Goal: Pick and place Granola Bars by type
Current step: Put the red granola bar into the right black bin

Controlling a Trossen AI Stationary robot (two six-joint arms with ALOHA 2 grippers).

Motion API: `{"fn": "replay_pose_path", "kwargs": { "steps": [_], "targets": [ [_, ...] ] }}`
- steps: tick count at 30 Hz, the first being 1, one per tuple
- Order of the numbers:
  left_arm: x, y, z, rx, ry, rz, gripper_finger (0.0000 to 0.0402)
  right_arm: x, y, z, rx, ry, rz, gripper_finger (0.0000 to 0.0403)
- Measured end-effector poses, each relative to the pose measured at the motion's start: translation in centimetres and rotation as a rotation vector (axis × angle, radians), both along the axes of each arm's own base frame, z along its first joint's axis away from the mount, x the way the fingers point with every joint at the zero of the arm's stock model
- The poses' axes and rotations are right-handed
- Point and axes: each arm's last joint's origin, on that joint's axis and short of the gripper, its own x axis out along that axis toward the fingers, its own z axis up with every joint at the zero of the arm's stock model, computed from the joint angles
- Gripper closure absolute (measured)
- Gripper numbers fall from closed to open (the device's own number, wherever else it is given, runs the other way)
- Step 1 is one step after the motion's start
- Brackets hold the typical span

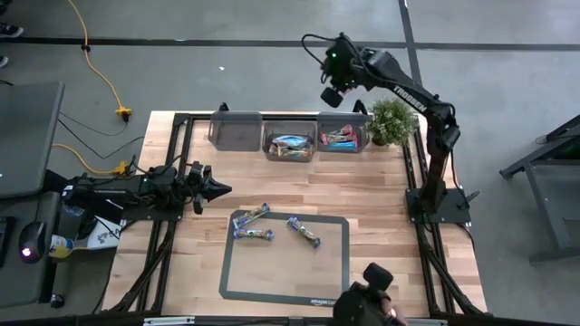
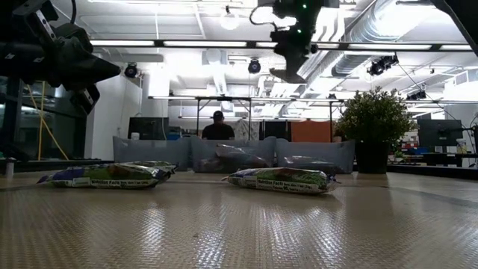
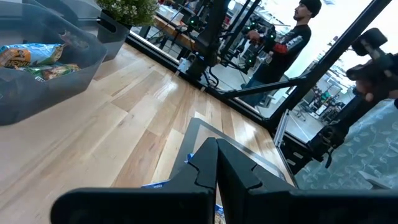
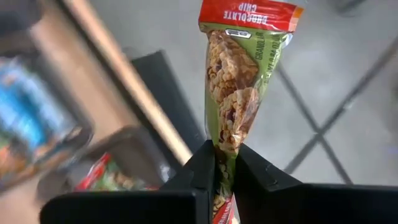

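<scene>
A granola bar point(image 4: 239, 93) in a green wrapper with red ends is pinched upright between the closed fingers of the right gripper point(image 1: 332, 93), held high above the far edge of the table point(image 1: 381, 195), just behind the right bin point(image 1: 343, 138). That bin and the middle bin point(image 1: 289, 145) each contain bars; the left bin point(image 1: 235, 129) shows none. Three more bars point(image 1: 272, 226) lie on the grey mat point(image 1: 331, 267) at the table's near centre. The left gripper point(image 1: 220, 189) hovers over the wood left of the mat, fingers pressed together and holding nothing. A potted plant point(image 1: 392, 119) stands beside the right bin. A person point(image 2: 218, 127) stands in the room beyond.
</scene>
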Motion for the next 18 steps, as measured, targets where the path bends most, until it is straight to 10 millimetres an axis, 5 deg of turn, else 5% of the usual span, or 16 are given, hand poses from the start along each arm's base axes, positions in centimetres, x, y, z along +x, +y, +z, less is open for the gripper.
{"fn": "replay_pose_path", "kwargs": {
  "steps": [10,18],
  "targets": [
    [0.0,0.0,0.0,0.000,0.000,0.000,0.0401,-1.3,-1.3,-2.6,0.178,0.141,0.209,0.0374],
    [0.0,0.0,0.0,0.000,0.000,0.000,0.0401,-2.2,-1.6,-8.9,0.339,0.287,0.262,0.0378]
  ]
}}
